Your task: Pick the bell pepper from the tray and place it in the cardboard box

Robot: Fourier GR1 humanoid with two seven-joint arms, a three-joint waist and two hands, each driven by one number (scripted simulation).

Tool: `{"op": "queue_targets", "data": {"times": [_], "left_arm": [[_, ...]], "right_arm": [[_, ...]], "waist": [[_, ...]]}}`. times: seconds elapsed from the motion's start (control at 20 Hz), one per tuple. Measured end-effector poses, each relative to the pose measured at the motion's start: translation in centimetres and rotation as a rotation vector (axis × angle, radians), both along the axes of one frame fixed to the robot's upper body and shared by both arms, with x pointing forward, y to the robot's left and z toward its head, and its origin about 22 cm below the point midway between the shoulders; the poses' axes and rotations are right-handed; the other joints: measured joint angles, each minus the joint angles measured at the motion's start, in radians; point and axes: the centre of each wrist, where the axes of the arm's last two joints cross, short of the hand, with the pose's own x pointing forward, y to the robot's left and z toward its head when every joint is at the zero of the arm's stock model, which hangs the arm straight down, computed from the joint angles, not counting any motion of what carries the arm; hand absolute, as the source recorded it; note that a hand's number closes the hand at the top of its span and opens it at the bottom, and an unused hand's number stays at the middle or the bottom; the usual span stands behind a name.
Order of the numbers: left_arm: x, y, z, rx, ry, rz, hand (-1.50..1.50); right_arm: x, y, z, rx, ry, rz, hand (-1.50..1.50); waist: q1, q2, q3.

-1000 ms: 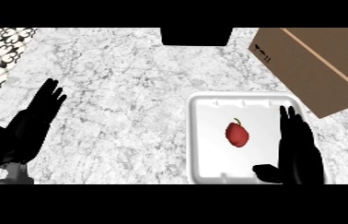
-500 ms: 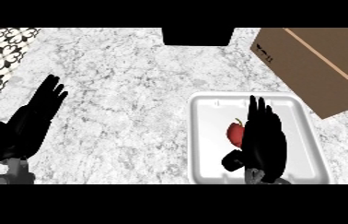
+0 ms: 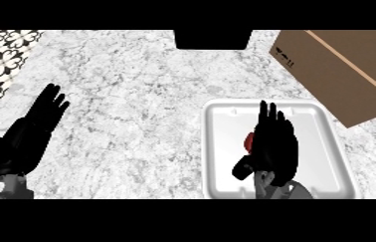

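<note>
My right hand (image 3: 273, 144) hung over the bell pepper (image 3: 250, 141), which lay in the white tray (image 3: 220, 156), my fingers (image 3: 266, 117) straight and not yet curled round it, so gripping, lifting and reaching the cardboard box (image 3: 330, 71) remained.

Red bell pepper (image 3: 249, 141) in white tray (image 3: 220, 151), mostly hidden, cardboard box (image 3: 334, 71) beyond

The cardboard box (image 3: 332, 71) bears small dark marks (too small to read).
</note>
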Motion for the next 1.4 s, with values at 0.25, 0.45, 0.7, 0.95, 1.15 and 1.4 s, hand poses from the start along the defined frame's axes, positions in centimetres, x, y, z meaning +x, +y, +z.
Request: {"op": "queue_targets", "data": {"times": [0.25, 0.45, 0.7, 0.95, 1.15, 1.4], "left_arm": [[-0.1, 0.1, -0.1, -0.004, 0.000, 0.000, 0.00], [0.1, 0.0, -0.2, -0.001, 0.000, -0.003, 0.00], [-0.2, -0.3, -0.3, -0.001, -0.007, -0.003, 0.00], [-0.2, -0.1, -0.2, -0.003, -0.003, -0.006, 0.00], [0.6, -0.1, -0.1, -0.002, -0.004, -0.004, 0.00], [0.2, 0.2, -0.2, 0.006, -0.006, 0.000, 0.00]], "right_arm": [[-0.1, 0.1, -0.2, -0.011, 0.014, 0.013, -1.50], [0.4, 0.5, -0.1, -0.025, 0.011, 0.036, -1.50], [1.7, 0.5, -0.3, -0.056, 0.024, 0.046, -1.50], [2.6, 0.6, -0.9, -0.082, 0.054, 0.039, -1.50], [2.8, 0.9, -2.0, -0.099, 0.089, 0.037, -1.50], [3.5, 0.2, -2.4, -0.093, 0.113, 0.010, -1.50]], "waist": [[-0.005, -0.001, 0.001], [-0.005, 0.000, 0.001], [-0.002, 0.000, 0.001], [-0.001, 0.001, 0.001], [-0.004, 0.001, 0.001], [-0.004, 0.000, 0.001]]}}
